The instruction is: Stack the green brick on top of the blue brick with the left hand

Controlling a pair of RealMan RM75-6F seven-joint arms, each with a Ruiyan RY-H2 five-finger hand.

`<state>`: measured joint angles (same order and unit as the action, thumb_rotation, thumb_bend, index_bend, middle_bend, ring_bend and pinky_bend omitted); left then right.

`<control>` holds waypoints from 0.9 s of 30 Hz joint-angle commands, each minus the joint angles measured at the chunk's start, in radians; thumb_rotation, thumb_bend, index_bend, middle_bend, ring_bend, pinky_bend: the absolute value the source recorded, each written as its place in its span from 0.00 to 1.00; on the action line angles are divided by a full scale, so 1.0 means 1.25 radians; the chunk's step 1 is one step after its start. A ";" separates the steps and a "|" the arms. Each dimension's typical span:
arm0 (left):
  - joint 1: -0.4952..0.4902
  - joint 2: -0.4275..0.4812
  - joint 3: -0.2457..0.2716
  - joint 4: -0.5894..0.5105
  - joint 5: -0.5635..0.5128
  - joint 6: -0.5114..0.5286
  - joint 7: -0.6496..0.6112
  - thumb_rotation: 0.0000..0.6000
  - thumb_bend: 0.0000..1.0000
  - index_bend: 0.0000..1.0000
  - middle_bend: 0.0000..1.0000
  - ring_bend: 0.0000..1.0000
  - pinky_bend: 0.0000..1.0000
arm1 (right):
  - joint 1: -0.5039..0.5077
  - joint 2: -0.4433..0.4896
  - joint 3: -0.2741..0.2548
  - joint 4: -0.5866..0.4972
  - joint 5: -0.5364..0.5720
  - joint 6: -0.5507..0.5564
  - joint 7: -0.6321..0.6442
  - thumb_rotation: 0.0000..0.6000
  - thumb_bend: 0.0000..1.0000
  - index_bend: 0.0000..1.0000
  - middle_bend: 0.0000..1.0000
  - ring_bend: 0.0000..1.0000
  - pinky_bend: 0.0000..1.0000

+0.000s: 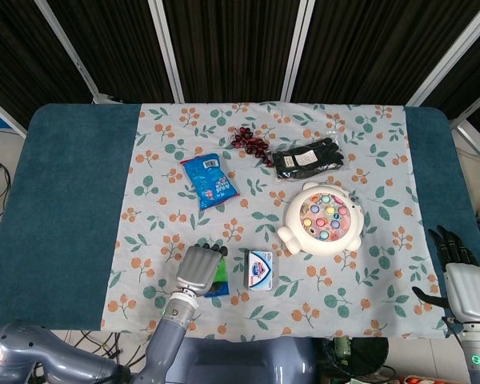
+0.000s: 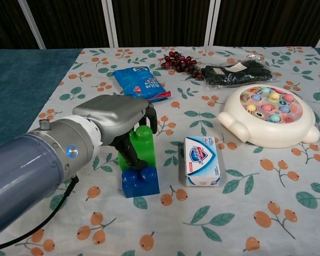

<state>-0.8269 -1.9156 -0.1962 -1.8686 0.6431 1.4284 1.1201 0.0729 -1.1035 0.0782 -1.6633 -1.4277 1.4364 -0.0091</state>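
Note:
The green brick (image 2: 144, 145) stands upright against the back of the blue brick (image 2: 141, 182), whose two studs show in front of it. My left hand (image 2: 117, 115) grips the green brick from above, fingers curled around its top. In the head view the left hand (image 1: 200, 266) covers most of both bricks, with slivers of the green brick (image 1: 222, 269) and the blue brick (image 1: 217, 290) at its right side. My right hand (image 1: 466, 284) hangs off the table's near right corner, fingers spread, holding nothing.
A soap box (image 2: 202, 160) lies just right of the bricks. A white fishing toy (image 2: 269, 116) sits further right. A blue snack packet (image 2: 141, 83), dark grapes (image 2: 179, 62) and a black bagged item (image 2: 235, 72) lie towards the back.

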 commanded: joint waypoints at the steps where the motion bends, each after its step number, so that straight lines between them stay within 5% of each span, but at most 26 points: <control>1: -0.004 0.011 0.001 -0.011 0.006 -0.002 0.004 1.00 0.34 0.20 0.20 0.16 0.30 | 0.000 0.000 0.000 0.000 0.000 -0.001 0.000 1.00 0.10 0.00 0.00 0.00 0.19; 9: -0.010 0.043 -0.006 -0.055 -0.001 0.001 0.011 1.00 0.27 0.09 0.07 0.03 0.16 | 0.000 -0.001 -0.001 0.001 -0.002 0.001 -0.002 1.00 0.10 0.00 0.00 0.00 0.19; 16: -0.006 0.094 0.005 -0.123 0.019 0.004 0.001 1.00 0.25 0.07 0.05 0.00 0.09 | 0.000 -0.001 -0.001 0.002 -0.002 0.001 -0.005 1.00 0.10 0.00 0.00 0.00 0.19; 27: 0.060 0.286 0.105 -0.240 0.210 0.021 -0.095 1.00 0.13 0.05 0.01 0.00 0.06 | 0.000 -0.002 -0.003 0.002 -0.005 0.001 -0.014 1.00 0.10 0.00 0.00 0.00 0.19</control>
<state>-0.7812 -1.6169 -0.1048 -2.1390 0.8428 1.4468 1.0417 0.0730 -1.1055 0.0749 -1.6614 -1.4327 1.4379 -0.0252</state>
